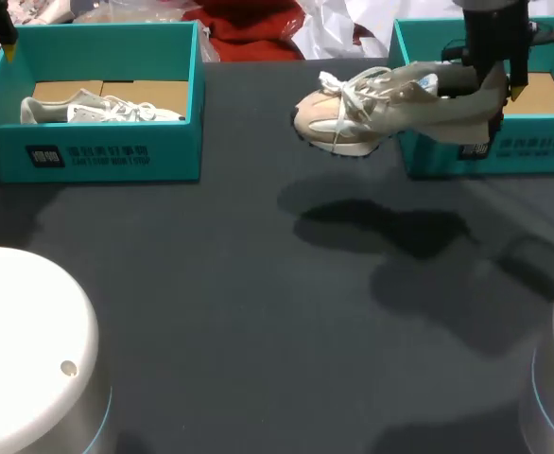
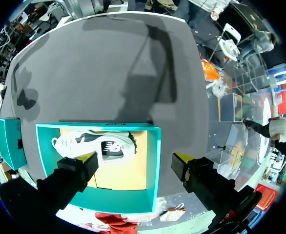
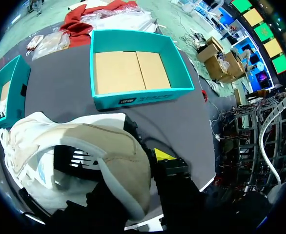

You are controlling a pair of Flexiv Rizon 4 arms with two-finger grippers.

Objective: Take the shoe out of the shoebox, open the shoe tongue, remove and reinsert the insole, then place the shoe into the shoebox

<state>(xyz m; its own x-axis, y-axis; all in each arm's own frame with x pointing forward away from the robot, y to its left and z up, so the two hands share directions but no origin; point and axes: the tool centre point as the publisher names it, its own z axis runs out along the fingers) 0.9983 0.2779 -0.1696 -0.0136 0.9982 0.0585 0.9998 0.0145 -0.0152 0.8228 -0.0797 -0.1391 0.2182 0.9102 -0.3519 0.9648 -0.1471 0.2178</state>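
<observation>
One step is done: your right gripper (image 1: 493, 87) seems to pinch the shoe (image 1: 381, 109) by its heel, up in the air just beside its shoebox (image 1: 485, 156), and the tongue (image 1: 411, 80), the insole and putting it back are left.

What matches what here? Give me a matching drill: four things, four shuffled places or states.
Things:
1. beige shoe
2. left shoebox
3. right shoebox
4. left gripper

Places or states:
A. empty inside
B. open, above a shoebox
C. held up in the air
D. has a pale shoe lying in it

Pairs: 1-C, 2-D, 3-A, 4-B
</observation>
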